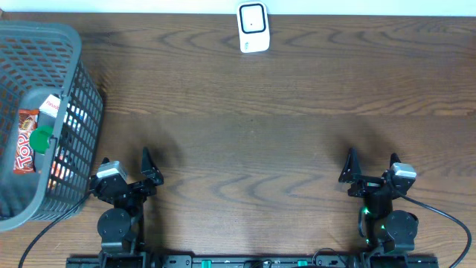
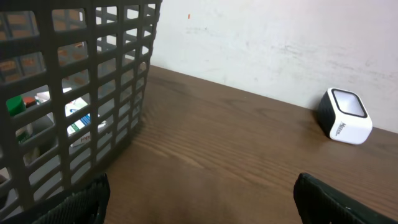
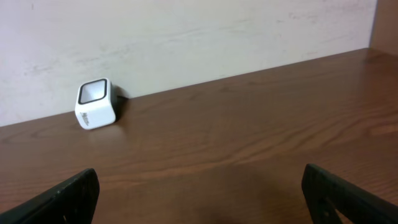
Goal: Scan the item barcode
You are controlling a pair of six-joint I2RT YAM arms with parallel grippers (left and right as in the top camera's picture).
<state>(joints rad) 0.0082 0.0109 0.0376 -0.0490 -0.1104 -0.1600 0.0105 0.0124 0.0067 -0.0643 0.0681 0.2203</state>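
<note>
Snack packet [image 1: 26, 141] in grey basket [image 1: 85, 104], scanner [image 1: 253, 27] at far edge, both arms' jaws wide open

A snack packet [image 1: 26, 141] lies in the basket [image 1: 85, 97] at left; the scanner [image 1: 253, 27] sits far centre.

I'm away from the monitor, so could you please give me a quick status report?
Left gripper and right gripper open, empty, at near edge. Items untouched in grey basket, left side. Scanner at far edge; nothing in the way.
</note>
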